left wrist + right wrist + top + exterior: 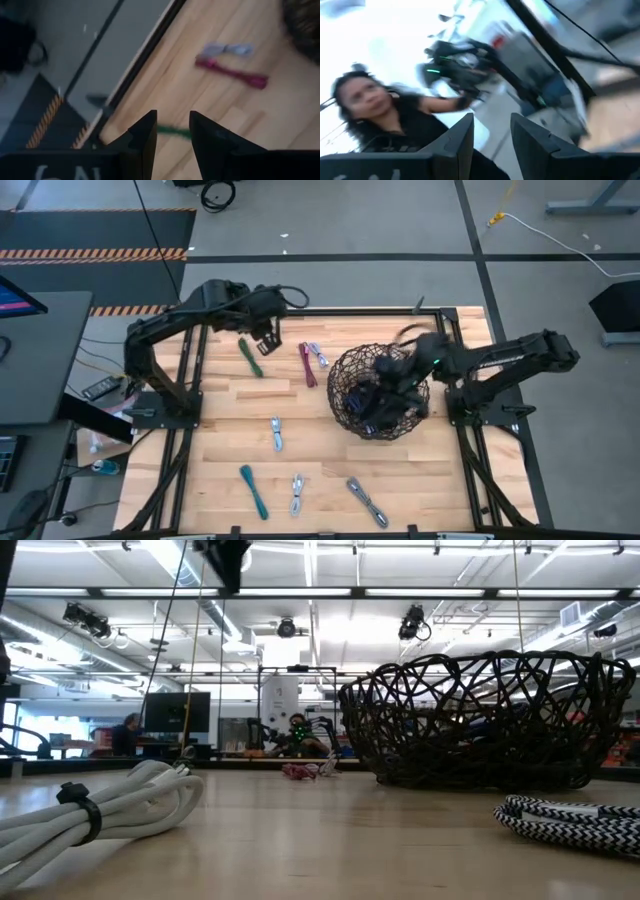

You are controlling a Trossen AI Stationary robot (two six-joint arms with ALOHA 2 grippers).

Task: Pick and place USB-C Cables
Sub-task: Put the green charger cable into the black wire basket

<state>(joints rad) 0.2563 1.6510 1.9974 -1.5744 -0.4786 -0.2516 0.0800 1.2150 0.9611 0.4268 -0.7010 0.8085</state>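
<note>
My left gripper (266,337) hovers open near the table's far edge, just beyond the far end of a green cable bundle (250,357). That bundle shows between its fingers in the left wrist view (173,131). A maroon bundle (308,365) and a whitish one (318,354) lie flat to its right, also seen as the maroon bundle (232,75) in the wrist view. My right gripper (388,372) is open above the dark wire basket (345,395), holding nothing (491,130). Dark and blue bundles (370,406) lie inside the basket.
More bundles lie flat on the near half of the table: white-blue (276,433), teal (254,491), white (297,493), grey braided (367,501). In the low view the white bundle (100,805) and the braided bundle (570,820) lie nearest. A person (375,115) shows beyond the table.
</note>
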